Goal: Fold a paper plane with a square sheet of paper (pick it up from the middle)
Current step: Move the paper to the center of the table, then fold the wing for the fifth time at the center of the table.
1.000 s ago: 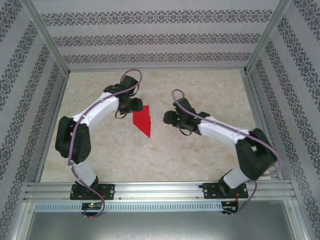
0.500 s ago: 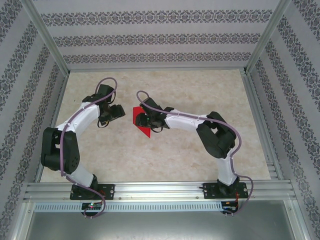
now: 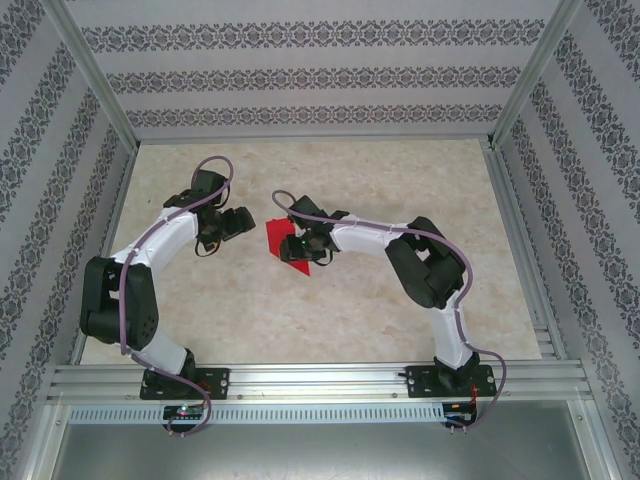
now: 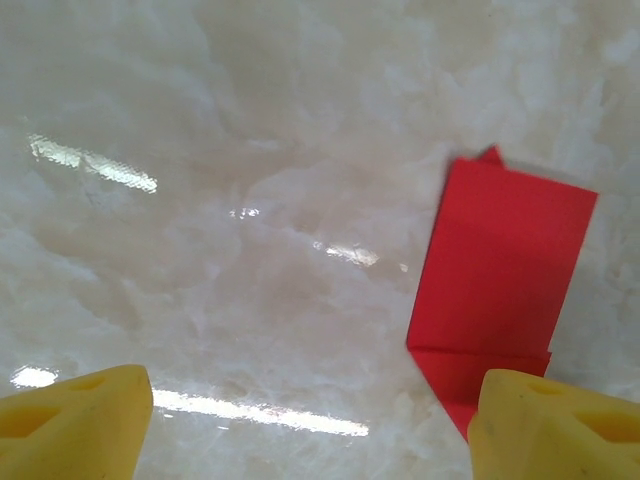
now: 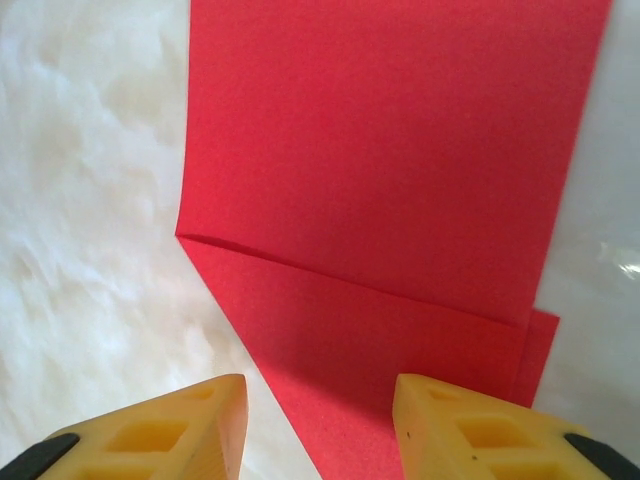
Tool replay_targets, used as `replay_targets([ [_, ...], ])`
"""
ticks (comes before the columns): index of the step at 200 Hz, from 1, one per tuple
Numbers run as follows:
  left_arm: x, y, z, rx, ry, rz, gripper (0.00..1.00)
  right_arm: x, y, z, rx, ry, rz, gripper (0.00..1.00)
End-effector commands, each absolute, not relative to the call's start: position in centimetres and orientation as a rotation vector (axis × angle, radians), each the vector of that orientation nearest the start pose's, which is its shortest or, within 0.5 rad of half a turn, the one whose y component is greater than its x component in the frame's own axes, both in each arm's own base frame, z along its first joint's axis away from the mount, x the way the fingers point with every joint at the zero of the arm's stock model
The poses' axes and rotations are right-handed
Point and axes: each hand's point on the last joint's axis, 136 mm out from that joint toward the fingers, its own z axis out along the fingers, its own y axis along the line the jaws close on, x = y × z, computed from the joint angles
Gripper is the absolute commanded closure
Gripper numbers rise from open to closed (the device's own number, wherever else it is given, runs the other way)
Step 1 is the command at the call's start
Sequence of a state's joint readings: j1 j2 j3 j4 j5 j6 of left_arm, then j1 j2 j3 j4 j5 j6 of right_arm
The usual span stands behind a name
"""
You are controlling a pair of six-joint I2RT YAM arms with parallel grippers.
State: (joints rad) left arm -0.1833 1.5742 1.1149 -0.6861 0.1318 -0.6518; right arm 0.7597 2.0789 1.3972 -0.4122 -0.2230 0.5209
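**Right arm crosses to the paper, left arm backs off**

Since a second ago the two arms have traded places. The right gripper (image 3: 299, 247), which then hung well to the right of the paper (image 3: 276, 238), has swung across and now sits over the paper's right part. The left gripper (image 3: 237, 222), then at the paper's top left edge, has drawn back to the left and stands just beside it, not touching. Over the last half second the paper has turned and slid a little.

In the right wrist view, the right gripper (image 5: 318, 432) has its yellow fingers (image 5: 165, 430) apart with nothing pinched. The paper (image 5: 390, 150) lies flat under them and beyond them. A broad upper layer ends at a straight folded edge that slants across the view, with a lower layer showing under it. A thin red sliver pokes out at the right.

In the left wrist view, the left gripper (image 4: 315, 430) is spread wide, holding nothing, with bare table (image 4: 250, 200) between its fingers (image 4: 80, 420). The paper (image 4: 500, 260) lies ahead and to the right, its lower end running behind the right finger. A small corner peeks out at its top.

From above, the paper is a folded red shape left of the table's (image 3: 400, 170) middle, tapering to a point toward the near edge.
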Motion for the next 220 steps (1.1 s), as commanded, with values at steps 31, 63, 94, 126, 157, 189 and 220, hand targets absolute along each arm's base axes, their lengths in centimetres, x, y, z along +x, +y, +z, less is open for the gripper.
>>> replay_targets([
  [31, 36.0, -10.4, 11.3, -0.552, 2.64, -0.597, 0.14, 28.9, 28.9, 2.0, -0.811, 2.864, 0.573, 0.56],
  [63, 35.4, -12.3, 10.6, -0.572, 2.621, -0.776, 0.17, 30.5, 30.9, 6.7, -0.626, 2.706, 0.723, 0.55],
  [94, 34.6, -13.9, 10.0, -0.593, 2.608, -0.917, 0.18, 32.5, 30.0, 7.7, -0.209, 2.626, 0.75, 0.56],
  [126, 33.4, -15.5, 9.0, -0.585, 2.644, -0.982, 0.2, 32.7, 31.3, 6.5, -0.033, 2.577, 0.936, 0.58],
  [157, 33.0, -16.6, 8.6, -0.56, 2.661, -1.014, 0.22, 33.2, 31.5, 4.5, 0.051, 2.602, 0.971, 0.61],
  [189, 32.6, -18.0, 8.2, -0.549, 2.672, -1.068, 0.22, 33.6, 30.7, 3.7, 0.124, 2.584, 1.018, 0.61],
  [220, 32.3, -19.5, 7.6, -0.54, 2.691, -1.12, 0.23, 33.5, 30.1, 2.9, 0.187, 2.589, 1.066, 0.61],
])
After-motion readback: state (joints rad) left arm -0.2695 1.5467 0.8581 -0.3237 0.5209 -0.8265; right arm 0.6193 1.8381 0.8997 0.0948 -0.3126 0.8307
